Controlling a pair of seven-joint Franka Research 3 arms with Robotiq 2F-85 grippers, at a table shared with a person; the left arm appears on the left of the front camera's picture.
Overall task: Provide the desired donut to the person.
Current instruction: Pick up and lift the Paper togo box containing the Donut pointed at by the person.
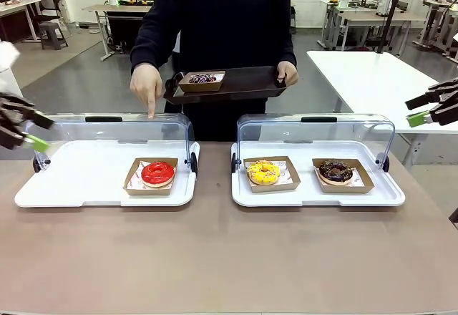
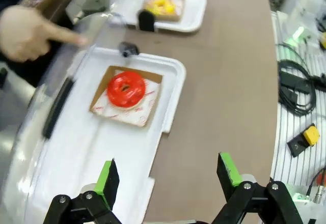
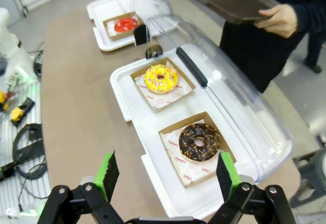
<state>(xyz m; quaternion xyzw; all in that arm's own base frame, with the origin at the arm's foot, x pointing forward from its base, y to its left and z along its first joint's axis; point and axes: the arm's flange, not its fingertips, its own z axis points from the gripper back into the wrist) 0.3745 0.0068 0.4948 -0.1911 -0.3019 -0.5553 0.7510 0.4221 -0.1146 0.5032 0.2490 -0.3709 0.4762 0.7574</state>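
The person [image 1: 215, 21] stands at the far side and points a finger [image 1: 150, 107] down at the left case's lid, over the red donut [image 1: 157, 173] [image 2: 125, 88] in its paper box. Their other hand [image 1: 288, 71] holds a dark tray [image 1: 243, 82] that carries a boxed dark donut [image 1: 202, 79]. In the right case lie a yellow donut [image 1: 263, 172] [image 3: 161, 78] and a chocolate donut [image 1: 335, 171] [image 3: 199, 141]. My left gripper [image 1: 39, 132] [image 2: 168, 173] hangs open at the table's left edge, above the left case. My right gripper [image 1: 416, 110] [image 3: 165, 175] hangs open, high beside the right case.
Both white cases [image 1: 86, 179] [image 1: 308, 193] have clear lids [image 1: 107, 132] [image 1: 315, 136] swung up at the back. The brown table [image 1: 229, 258] is bare in front of them. Cables and small tools [image 2: 295, 91] lie on a side surface beside the table.
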